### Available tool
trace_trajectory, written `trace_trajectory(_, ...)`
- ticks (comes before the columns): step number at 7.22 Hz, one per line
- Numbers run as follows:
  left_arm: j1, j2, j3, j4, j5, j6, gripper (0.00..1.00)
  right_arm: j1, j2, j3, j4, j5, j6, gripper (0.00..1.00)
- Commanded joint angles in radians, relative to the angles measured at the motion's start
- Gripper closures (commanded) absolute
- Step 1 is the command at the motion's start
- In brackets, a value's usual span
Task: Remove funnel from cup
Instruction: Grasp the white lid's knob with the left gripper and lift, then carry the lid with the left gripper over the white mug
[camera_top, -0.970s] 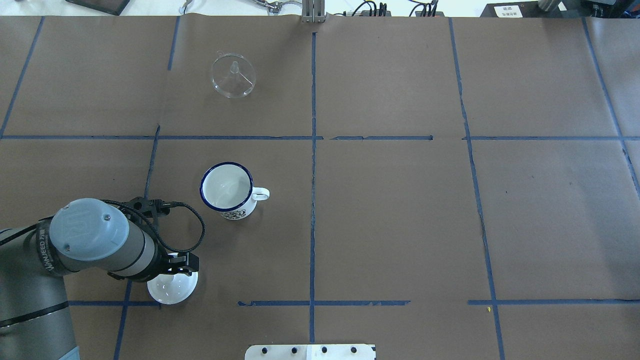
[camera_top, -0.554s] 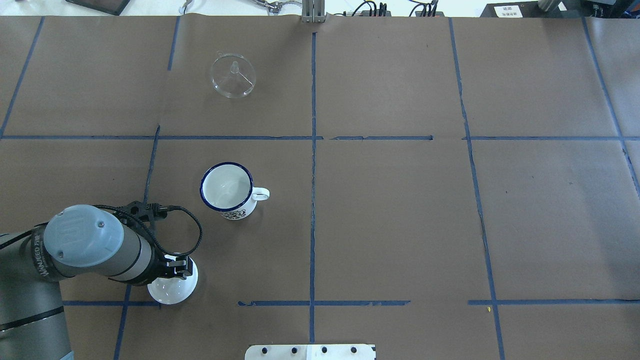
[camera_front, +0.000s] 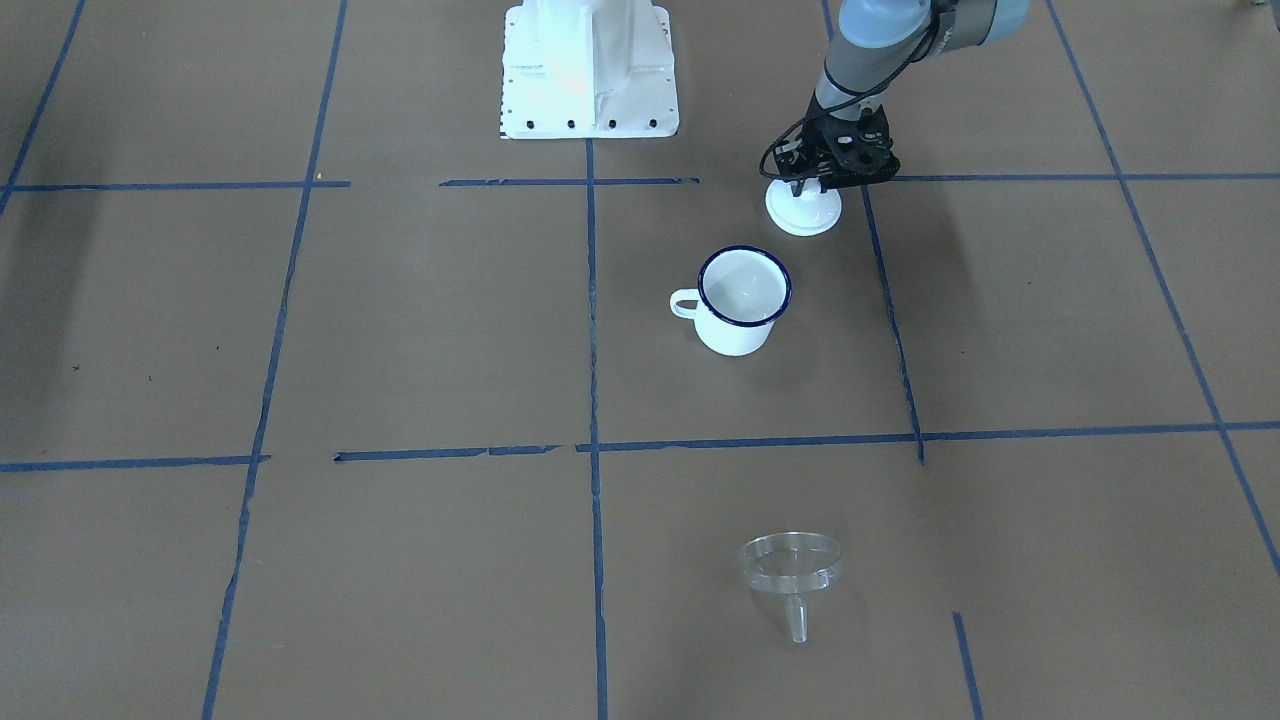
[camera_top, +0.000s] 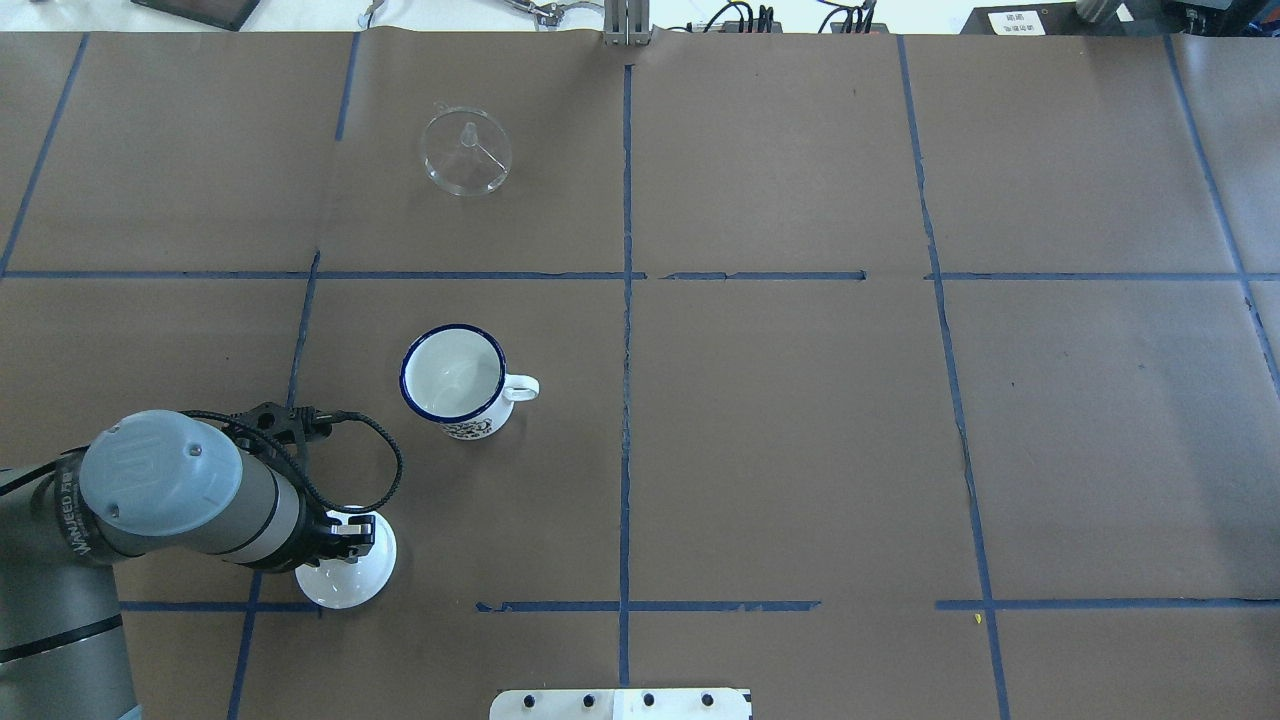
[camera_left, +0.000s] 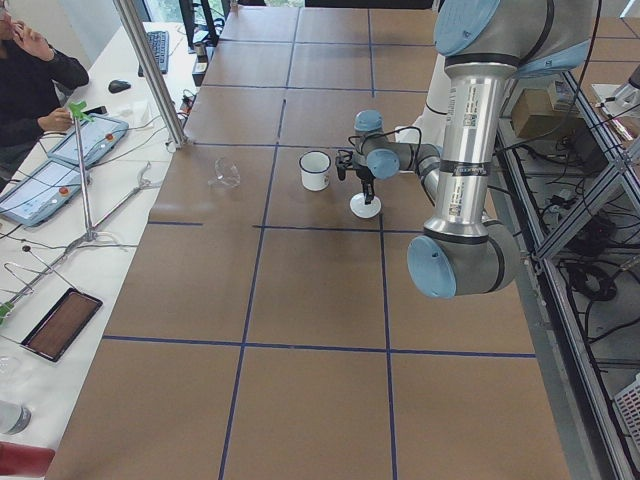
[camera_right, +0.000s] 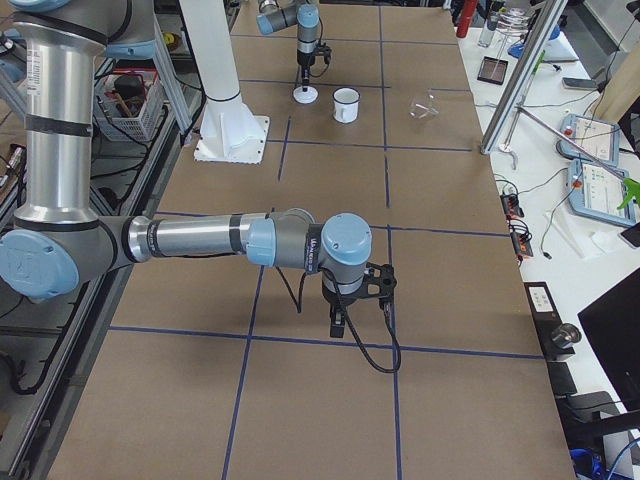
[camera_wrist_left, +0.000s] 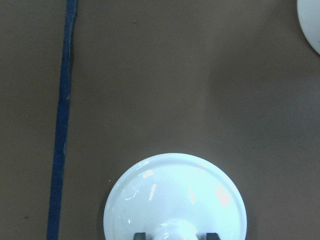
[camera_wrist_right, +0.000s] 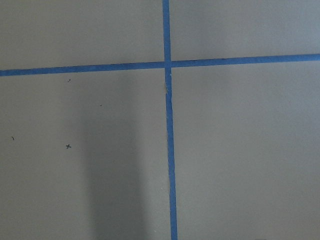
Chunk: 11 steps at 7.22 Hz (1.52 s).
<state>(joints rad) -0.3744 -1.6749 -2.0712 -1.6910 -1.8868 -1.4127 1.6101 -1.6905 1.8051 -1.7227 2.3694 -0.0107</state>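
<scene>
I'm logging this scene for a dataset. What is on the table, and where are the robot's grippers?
funnel: one, clear, alone at the table's far side, out of the cup
cup: one, white with a dark blue rim, upright and empty, on the robot's left half
lid: one, white with a knob, flat on the table near the robot, under the left gripper
table: one, brown paper with a blue tape grid
left gripper: one, black, open, fingers on either side of the lid's knob
right gripper: one, black, over bare table far from the other things; open
</scene>
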Motion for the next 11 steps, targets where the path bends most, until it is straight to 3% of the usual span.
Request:
trace_trajectory(1,0.0,0.001,-0.025,0.013,-0.003,0.0,0.99,0.002,0.0,0.0,0.0,0.001,0.0,0.0)
trace_trajectory(3,-0.003,0.035,-0.184,0.142,-0.018,0.006,1.0,0.002,0.0,0.0,0.0,0.001,0.0,0.0)
trace_trajectory(5,-0.011,-0.002,-0.294,0.313,-0.069,0.011,1.0,0.004,0.0,0.0,0.0,0.001,0.0,0.0)
trace_trajectory(7,-0.101,-0.108,-0.262,0.321,-0.064,0.046,1.0,0.002,0.002,0.0,0.0,-0.002,0.0,0.0)
trace_trajectory(9,-0.208,-0.367,-0.077,0.396,-0.069,0.08,1.0,0.004,0.002,-0.001,0.0,-0.003,0.0,0.0)
trace_trajectory(11,-0.245,-0.449,0.008,0.399,-0.071,0.106,1.0,0.002,0.003,-0.001,0.0,-0.002,0.0,0.0)
